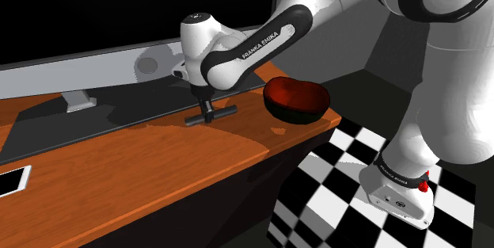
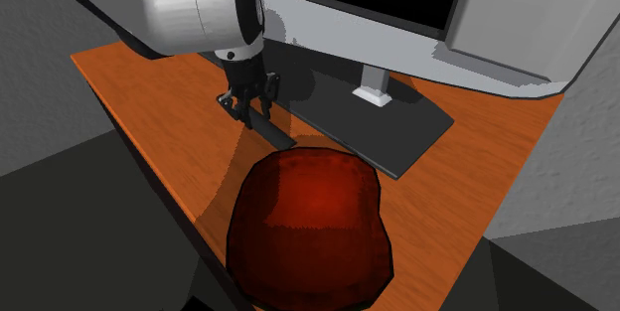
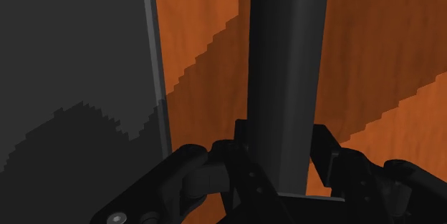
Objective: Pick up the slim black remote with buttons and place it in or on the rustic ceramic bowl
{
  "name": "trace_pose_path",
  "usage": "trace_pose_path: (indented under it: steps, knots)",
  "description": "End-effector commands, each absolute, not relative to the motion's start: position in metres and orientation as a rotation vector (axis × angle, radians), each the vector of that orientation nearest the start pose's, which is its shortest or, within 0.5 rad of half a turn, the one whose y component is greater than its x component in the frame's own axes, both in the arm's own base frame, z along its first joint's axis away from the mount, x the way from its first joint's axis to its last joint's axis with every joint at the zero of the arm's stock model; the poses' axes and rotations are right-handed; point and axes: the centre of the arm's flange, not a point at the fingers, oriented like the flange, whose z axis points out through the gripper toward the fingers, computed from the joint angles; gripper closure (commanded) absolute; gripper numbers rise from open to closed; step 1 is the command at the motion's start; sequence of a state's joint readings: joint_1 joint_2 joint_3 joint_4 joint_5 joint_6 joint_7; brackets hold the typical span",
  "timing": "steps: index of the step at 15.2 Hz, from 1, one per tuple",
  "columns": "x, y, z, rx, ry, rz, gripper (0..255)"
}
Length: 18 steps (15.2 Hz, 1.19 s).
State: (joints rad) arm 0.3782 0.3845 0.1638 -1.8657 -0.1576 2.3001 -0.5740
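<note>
Your jaws are clenched on the slim black remote (image 3: 286, 58), one finger pressed against each long side near its middle. In the shoulder view the remote lies level under the hand, low over the orange wooden tabletop (image 1: 142, 159); you cannot tell whether it touches the wood. It sits just beside the edge of the dark grey monitor base (image 2: 392, 135). The dark red bowl (image 1: 294, 104) stands near the tabletop's corner, apart from the remote.
</note>
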Motion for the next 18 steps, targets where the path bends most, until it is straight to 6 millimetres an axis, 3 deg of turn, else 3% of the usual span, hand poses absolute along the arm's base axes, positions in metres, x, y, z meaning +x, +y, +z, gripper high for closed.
trace_pose_path:
  steps: [1, 18]
  knots:
    - [0.553, 0.320, 0.325, -2.639, -1.812, -0.088, 255]
    - [0.553, 0.321, 0.415, -2.639, -1.812, -0.088, 255]
